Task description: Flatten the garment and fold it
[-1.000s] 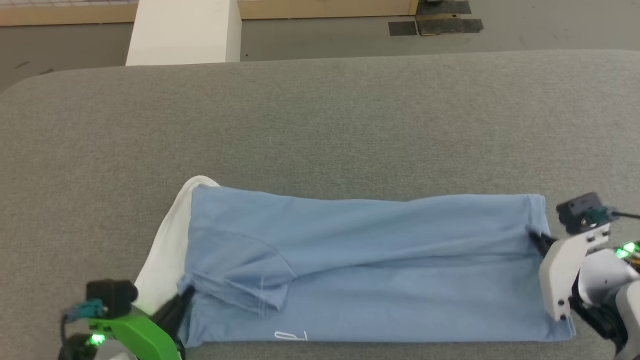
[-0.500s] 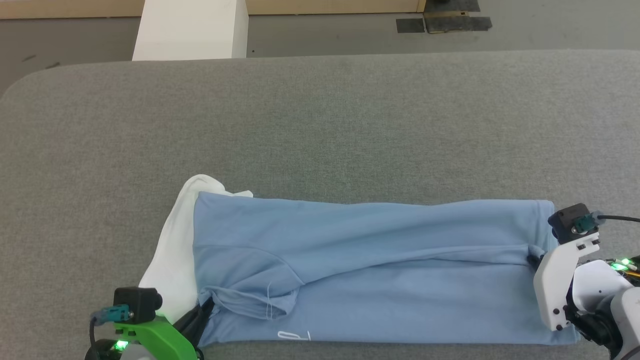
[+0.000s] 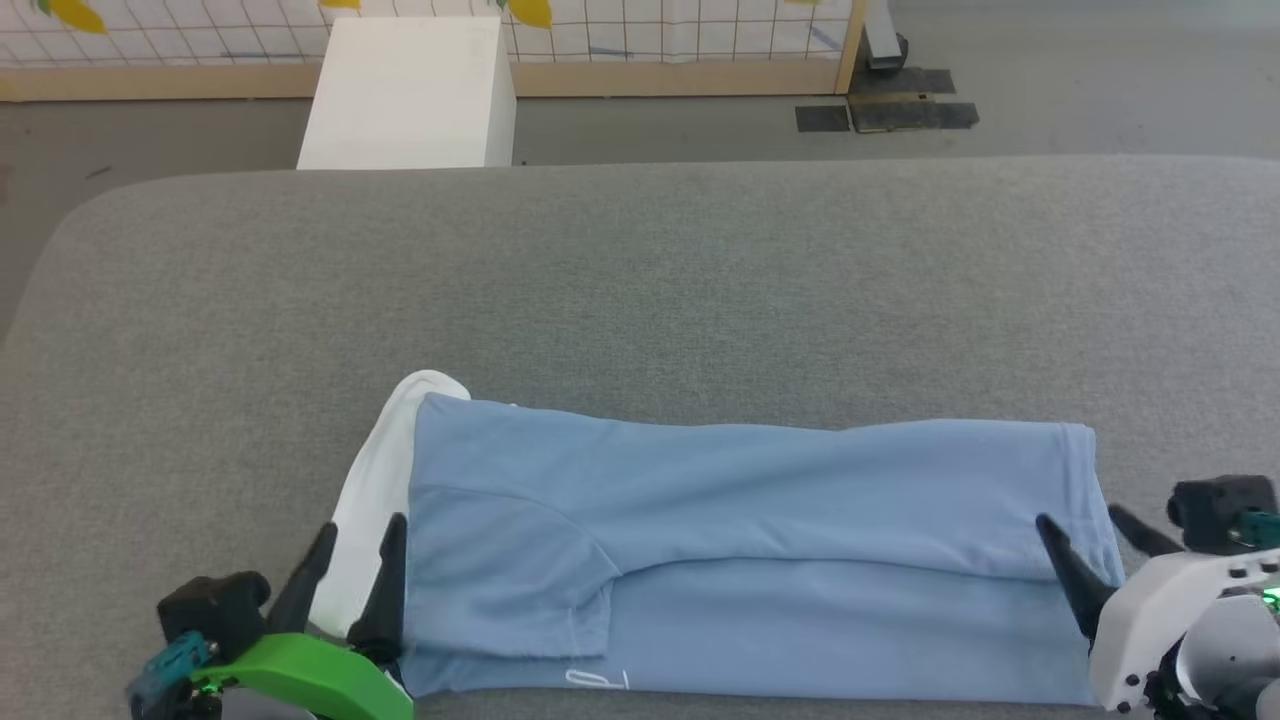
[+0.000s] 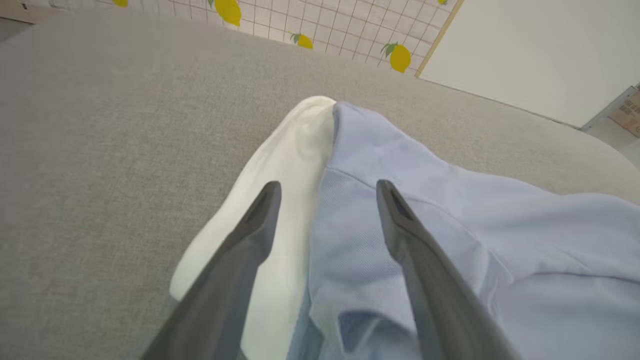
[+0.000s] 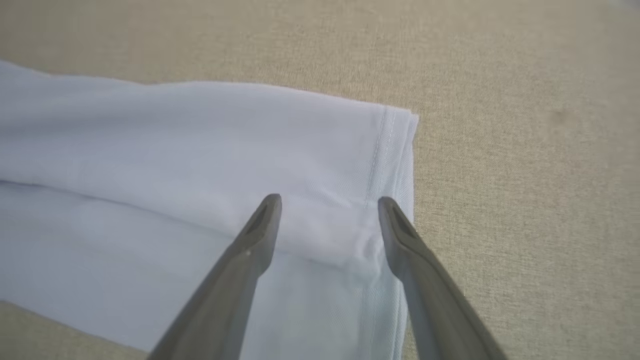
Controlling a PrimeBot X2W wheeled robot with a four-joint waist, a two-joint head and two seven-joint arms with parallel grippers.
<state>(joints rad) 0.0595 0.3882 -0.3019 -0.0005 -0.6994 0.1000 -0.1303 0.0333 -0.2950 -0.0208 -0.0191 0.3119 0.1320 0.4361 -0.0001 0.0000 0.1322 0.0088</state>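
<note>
Grey woven fabric covers the round-cornered table (image 3: 640,280) on which the work lies. Beyond its far edge are a grey floor (image 3: 1100,90), a white block (image 3: 410,95), a wooden skirting strip (image 3: 680,78) beneath a gridded panel printed with lemons (image 3: 650,25), and dark mats (image 3: 885,105). The garment (image 3: 760,500) lies flat along the table's near edge as a long band. Its far half is folded over the near half, and the fold's free edge runs along the band's length. The white collar part (image 3: 370,500) projects from the end at the robot's left and rests on the table. A short sleeve (image 3: 510,575) lies folded on top beside it, and a fragment of white lettering (image 3: 597,680) shows at the near edge. The left gripper (image 3: 363,523) is poised at the collar end with its fingers spread and nothing between them. In its wrist view one finger lies over the white collar part and the other over blue cloth. Its green housing (image 3: 300,675) hides the garment's near left corner. The right gripper (image 3: 1076,513) stands at the stitched hem (image 3: 1085,470), likewise spread and empty, and its wrist view shows both fingers over the folded layer's corner. Its white housing (image 3: 1150,610) hides the near right corner. Whether any fingertip touches the cloth cannot be told.
</note>
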